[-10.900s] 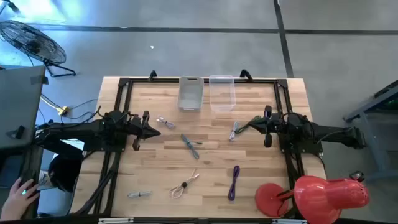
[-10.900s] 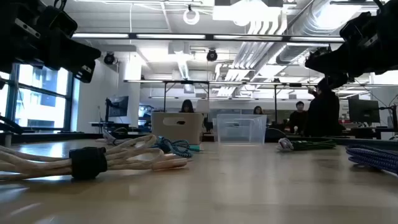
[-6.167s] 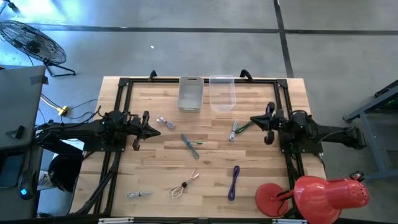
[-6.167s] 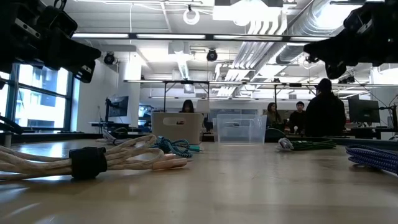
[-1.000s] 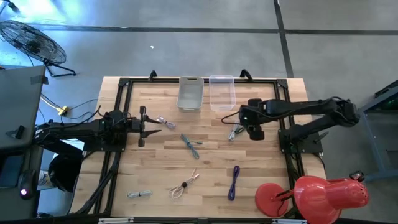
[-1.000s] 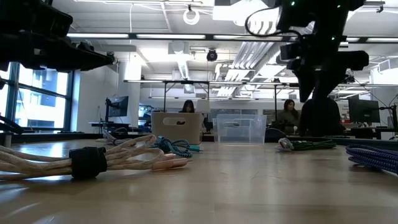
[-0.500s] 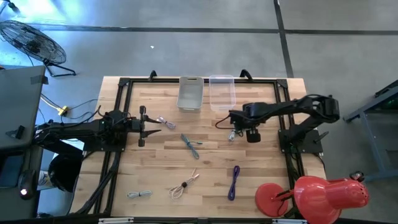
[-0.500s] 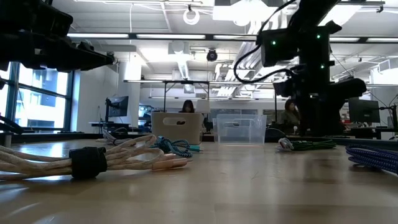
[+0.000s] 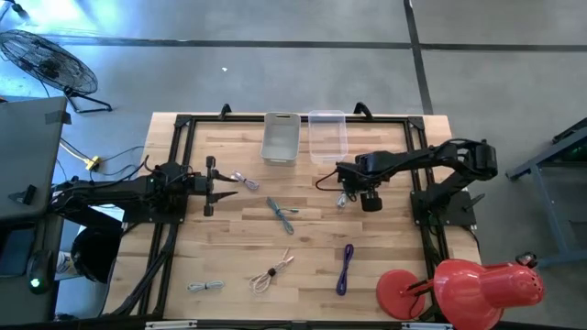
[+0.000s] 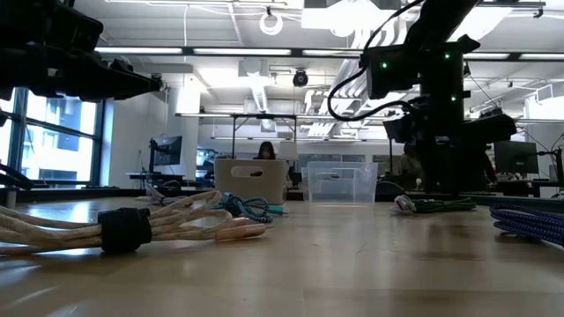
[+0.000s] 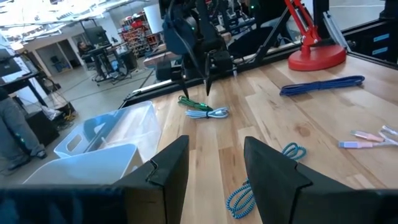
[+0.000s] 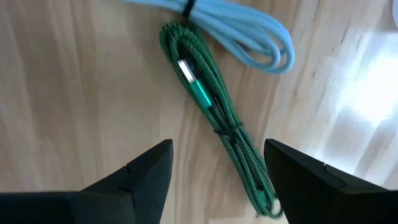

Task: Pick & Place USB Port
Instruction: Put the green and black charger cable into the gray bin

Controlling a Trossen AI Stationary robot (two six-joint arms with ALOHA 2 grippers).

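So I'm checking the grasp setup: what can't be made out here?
- Light blue cable: far end cut off by the right wrist picture's edge.
- Green cable, high view: mostly hidden under the right gripper.
- Bins' contents: grey bin and clear bin too small in the high view.

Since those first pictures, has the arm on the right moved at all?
Yes. The right gripper has swung inward from the table's right frame and now hangs open over the green cable, near the clear bin.
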